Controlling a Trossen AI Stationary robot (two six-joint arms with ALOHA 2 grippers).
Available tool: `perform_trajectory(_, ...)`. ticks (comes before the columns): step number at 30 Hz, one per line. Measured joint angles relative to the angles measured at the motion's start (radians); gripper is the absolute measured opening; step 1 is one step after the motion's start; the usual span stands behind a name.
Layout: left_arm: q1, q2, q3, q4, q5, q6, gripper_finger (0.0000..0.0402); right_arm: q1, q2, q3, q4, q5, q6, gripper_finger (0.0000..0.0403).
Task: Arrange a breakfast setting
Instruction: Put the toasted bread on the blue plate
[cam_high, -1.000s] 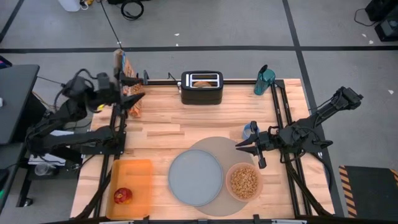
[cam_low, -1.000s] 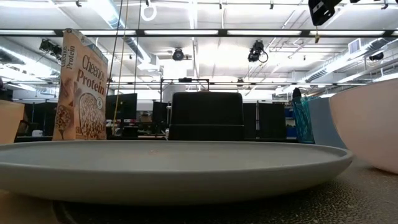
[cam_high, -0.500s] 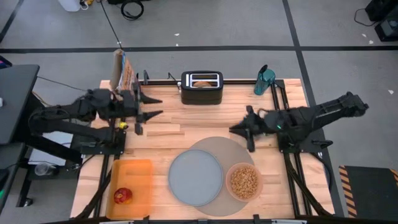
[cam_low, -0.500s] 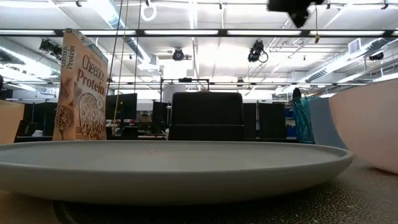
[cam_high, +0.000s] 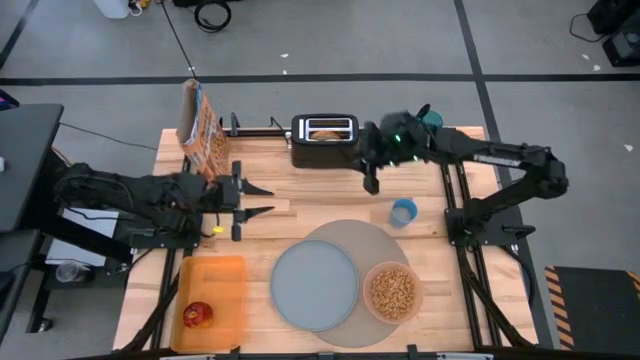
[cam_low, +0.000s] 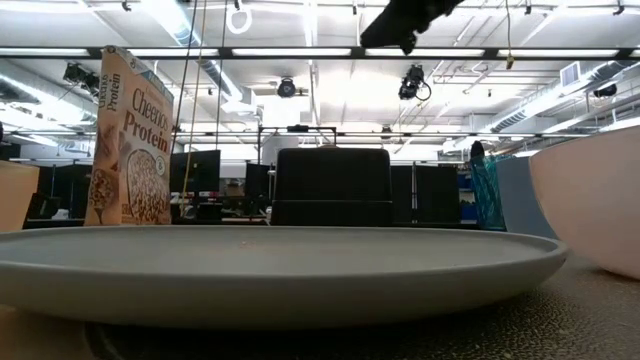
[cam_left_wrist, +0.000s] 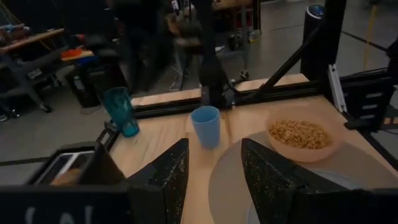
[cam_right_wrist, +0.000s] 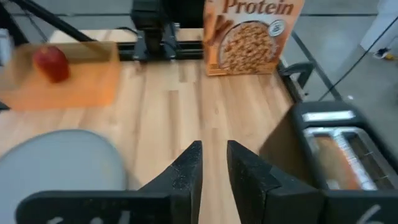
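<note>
Since 1 second back: right gripper swung from beside the blue cup up to the toaster, left gripper drawn in from the cereal box toward the middle of the table.

Right fingers only narrowly parted, pinching nothing; left fingers spread wider, likewise empty.

Bagel down in the toaster slot. Plate and bowl of cereal on the mat. Red fruit on the orange tray. Teal tumbler at the far edge, partly behind the right arm. No spoon to be seen.

Risks, as a judgement:
- Too narrow a gap for the bagel; likely to jab the toaster rim or shove the toaster toward the far edge unless opened first.
- Right forearm passing close to the tumbler; could tip it off the table on a sweep back.
- Blue cup just off the mat, under the return path.

Room: bare wood between the 2 grippers, wide enough for both. Tighter near the far edge, with toaster, box and tumbler in a row.
</note>
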Motion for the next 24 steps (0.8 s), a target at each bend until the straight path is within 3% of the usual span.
perform_trajectory(10, 0.005, -0.002, -0.345, 0.346, -0.001, -0.084, 0.0155, -0.152, 0.250, 0.253, -0.157, -0.058, -0.119, 0.0109)
perform_trajectory(16, -0.003, 0.000, -0.549, 0.638, -0.001, -0.163, 0.0155, -0.216, 0.359, 0.316, -0.160, -0.046, -0.233, 0.0110)
perform_trajectory(20, -0.003, 0.000, -0.678, 0.880, -0.002, -0.164, 0.0155, -0.263, 0.438, 0.358, -0.157, -0.095, -0.266, 0.0110)
perform_trajectory(24, -0.003, -0.001, -0.737, 0.988, -0.002, -0.179, 0.0155, -0.291, 0.515, 0.416, -0.150, -0.112, -0.298, 0.0110)
